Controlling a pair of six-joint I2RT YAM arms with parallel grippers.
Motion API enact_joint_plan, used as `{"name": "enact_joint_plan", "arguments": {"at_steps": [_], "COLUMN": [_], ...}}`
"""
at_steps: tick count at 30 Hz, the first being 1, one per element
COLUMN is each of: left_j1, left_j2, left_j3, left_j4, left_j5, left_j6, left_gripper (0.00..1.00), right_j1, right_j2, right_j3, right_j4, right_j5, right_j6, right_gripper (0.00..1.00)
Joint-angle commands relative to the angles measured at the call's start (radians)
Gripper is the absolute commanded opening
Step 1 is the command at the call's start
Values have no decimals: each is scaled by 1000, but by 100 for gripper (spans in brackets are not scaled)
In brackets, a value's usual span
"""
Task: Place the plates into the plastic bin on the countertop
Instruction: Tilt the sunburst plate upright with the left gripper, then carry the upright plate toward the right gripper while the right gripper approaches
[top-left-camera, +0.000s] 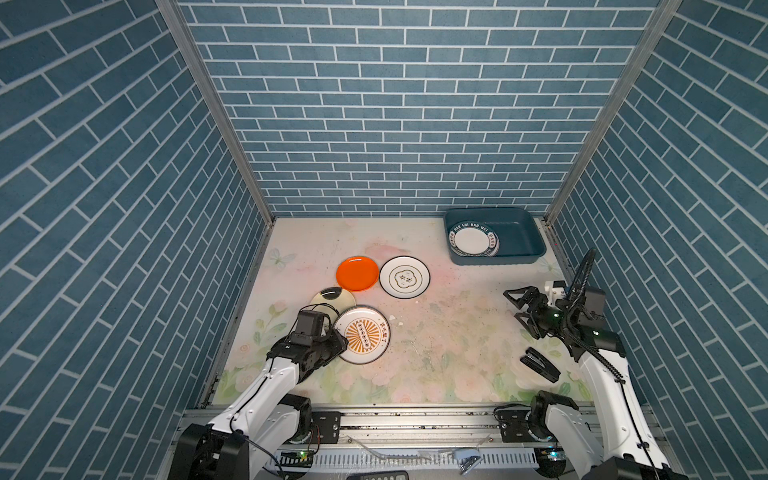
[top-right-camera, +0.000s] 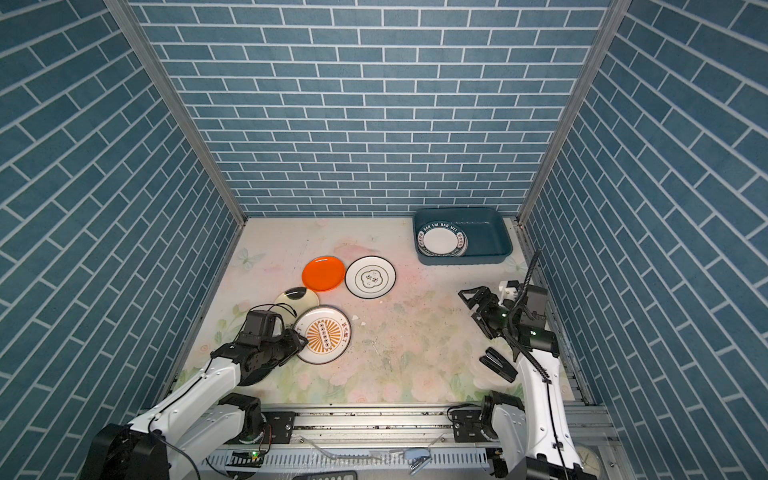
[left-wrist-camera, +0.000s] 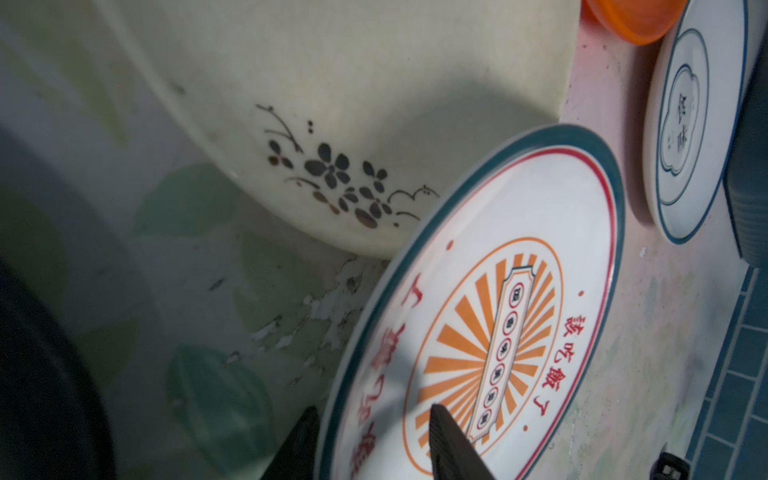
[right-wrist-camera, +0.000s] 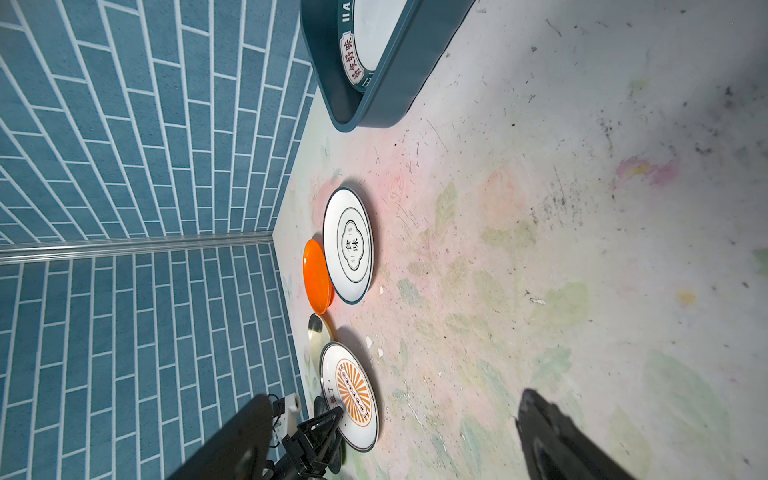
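A white plate with a teal rim and orange sunburst (top-left-camera: 363, 340) (left-wrist-camera: 519, 311) lies at the left front of the countertop (top-left-camera: 436, 332), overlapping a cream plate (top-left-camera: 332, 299). My left gripper (top-left-camera: 338, 336) (left-wrist-camera: 372, 409) straddles the sunburst plate's near-left rim. One finger is outside the rim and one over the face, with a gap still between them. An orange plate (top-left-camera: 357, 274) and a white teal-rimmed plate (top-left-camera: 404, 277) lie farther back. The teal plastic bin (top-left-camera: 519, 232) at the back right holds lettered plates (top-left-camera: 472, 240). My right gripper (top-left-camera: 512, 306) (right-wrist-camera: 390, 399) hovers open and empty at the right.
A black stapler (top-left-camera: 540, 363) lies by the right arm near the front. Small white chips (top-left-camera: 392, 319) sit beside the sunburst plate. A dark round plate edge (top-right-camera: 259, 376) shows under the left arm. Tiled walls close in on three sides.
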Motion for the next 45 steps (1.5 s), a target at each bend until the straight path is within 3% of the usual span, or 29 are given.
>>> {"name": "enact_joint_plan", "arguments": {"at_steps": [1,11,24,45], "left_j1": [6,6,6,6], "left_j2": [-9,-50,-107,-109], "left_j3": [-13,-13,8,103], "left_j4": [12,-13,-35,-24], "left_j5": [-8,-14,10,92], "left_j6": [4,1,-27,-56], "left_gripper": [31,25,10,0], "right_j1": [-5,-6,-6,-6], "right_j2": [-20,-31,-33,-58], "right_j3": [26,15,-1,-44], "right_j4": [-19,-17,-3,63], "right_j5": [13,19,18,7], "right_j6": [14,28,42,98], "right_gripper": [92,92,91,90]}}
